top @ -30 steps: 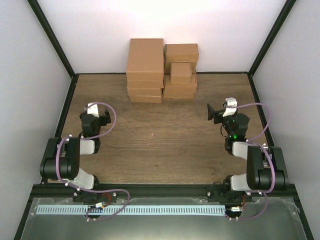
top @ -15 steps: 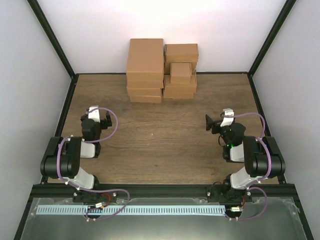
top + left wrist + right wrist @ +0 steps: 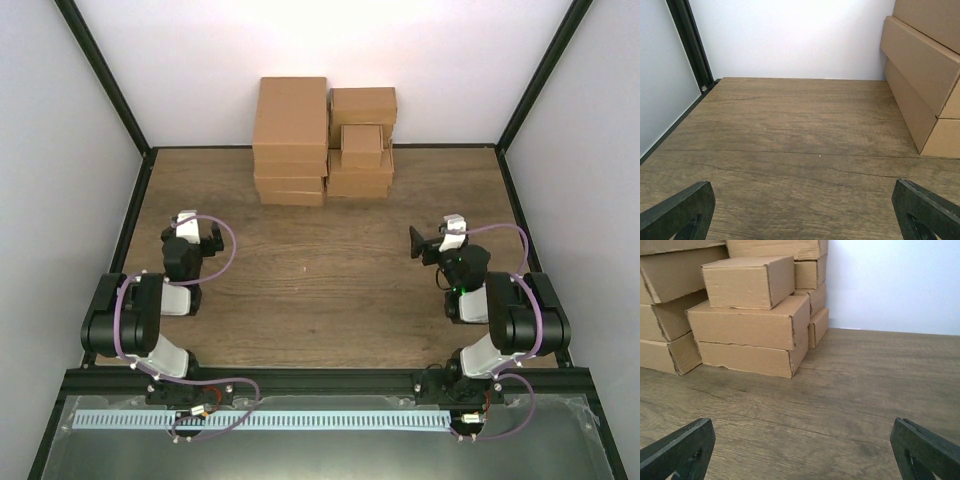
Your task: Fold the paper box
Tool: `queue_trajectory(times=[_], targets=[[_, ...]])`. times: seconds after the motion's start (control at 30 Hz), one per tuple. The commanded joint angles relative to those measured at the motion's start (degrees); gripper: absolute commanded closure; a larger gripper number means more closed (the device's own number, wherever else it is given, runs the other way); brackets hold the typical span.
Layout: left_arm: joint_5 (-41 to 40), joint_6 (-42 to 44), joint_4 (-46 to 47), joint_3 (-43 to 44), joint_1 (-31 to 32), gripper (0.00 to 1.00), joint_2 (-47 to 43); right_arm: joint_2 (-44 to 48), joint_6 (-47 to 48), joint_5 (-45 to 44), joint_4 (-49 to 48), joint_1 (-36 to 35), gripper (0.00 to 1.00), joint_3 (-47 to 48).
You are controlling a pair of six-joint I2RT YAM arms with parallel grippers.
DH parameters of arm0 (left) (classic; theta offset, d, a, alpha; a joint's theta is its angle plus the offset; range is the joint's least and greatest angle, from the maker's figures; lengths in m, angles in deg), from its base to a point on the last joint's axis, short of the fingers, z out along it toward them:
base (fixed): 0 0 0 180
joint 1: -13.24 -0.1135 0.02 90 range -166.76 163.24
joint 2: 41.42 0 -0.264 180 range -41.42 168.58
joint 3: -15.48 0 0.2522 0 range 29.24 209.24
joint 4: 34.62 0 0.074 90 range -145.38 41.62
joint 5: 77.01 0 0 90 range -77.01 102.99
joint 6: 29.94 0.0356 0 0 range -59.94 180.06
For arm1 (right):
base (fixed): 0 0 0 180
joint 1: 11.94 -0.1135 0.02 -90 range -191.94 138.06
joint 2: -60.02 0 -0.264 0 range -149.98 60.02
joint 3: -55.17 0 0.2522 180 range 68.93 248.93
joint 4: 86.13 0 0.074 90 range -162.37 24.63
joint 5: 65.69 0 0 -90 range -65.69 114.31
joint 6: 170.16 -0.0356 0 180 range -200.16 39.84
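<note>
The paper box [image 3: 362, 146] is sitting as a small tan carton on top of the right stack of cartons [image 3: 358, 180] at the far edge of the bench [image 3: 320, 290], just beside the taller left stack of cartons [image 3: 291, 140]. It is probably resting there to leave the middle of the bench free for folding. It is lying well apart from both arms. The left gripper [image 3: 801, 200] and the right gripper [image 3: 801, 440] are hovering low over bare wood, jaws spread wide and grasping nothing, seemingly waiting for work. No flat die-cut sheet is showing anywhere. The right wrist view is showing the box's near faces only, so whether its lid is tucked shut is hard to tell. The left wrist view is cutting the stacks off at its right edge.
</note>
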Motion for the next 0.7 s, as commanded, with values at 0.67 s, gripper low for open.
queue_trajectory(times=[0.67], targets=[[0.7, 0.3, 3.0, -0.1, 0.1, 0.0, 0.2, 0.4, 2.5, -0.1, -4.0, -1.0, 0.0, 0.1]])
